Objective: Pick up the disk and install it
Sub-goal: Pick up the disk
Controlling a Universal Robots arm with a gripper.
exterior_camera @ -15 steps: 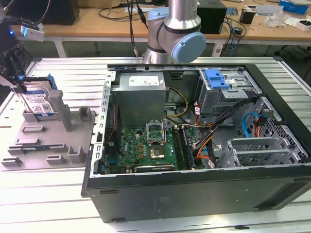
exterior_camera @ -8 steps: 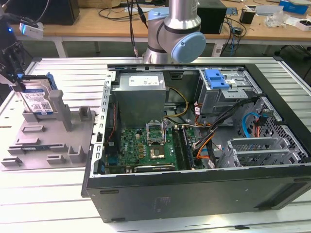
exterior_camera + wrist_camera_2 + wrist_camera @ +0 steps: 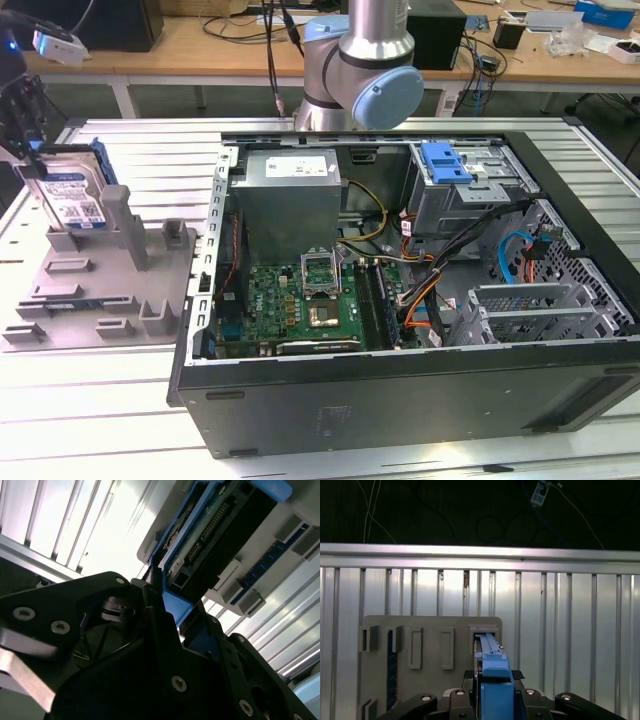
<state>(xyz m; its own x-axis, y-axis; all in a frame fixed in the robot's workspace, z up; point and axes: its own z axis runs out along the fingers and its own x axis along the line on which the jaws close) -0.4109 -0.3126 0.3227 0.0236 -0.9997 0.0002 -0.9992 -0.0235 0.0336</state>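
At the exterior view's far left the disk (image 3: 72, 198), a silver drive with a white-and-blue label in a blue carrier, stands on edge and slightly tilted over the grey holder (image 3: 100, 290). My gripper (image 3: 42, 172) comes down on it from above. In both wrist views the black fingers (image 3: 527, 695) sit on either side of the blue carrier (image 3: 495, 677), shut on it. The second wrist view shows the disk's connector edge (image 3: 210, 530) just beyond my gripper (image 3: 177, 615). The disk's far end meets a slot in the grey holder (image 3: 430, 680); whether it has lifted free I cannot tell.
An open computer case (image 3: 400, 400) lies at the exterior view's right, with a grey power-supply box (image 3: 290, 200), a motherboard (image 3: 300, 300) and a drive cage with a blue latch (image 3: 447, 163). The arm's base (image 3: 360, 70) stands behind the case. The ribbed metal table (image 3: 150, 150) surrounds the holder.
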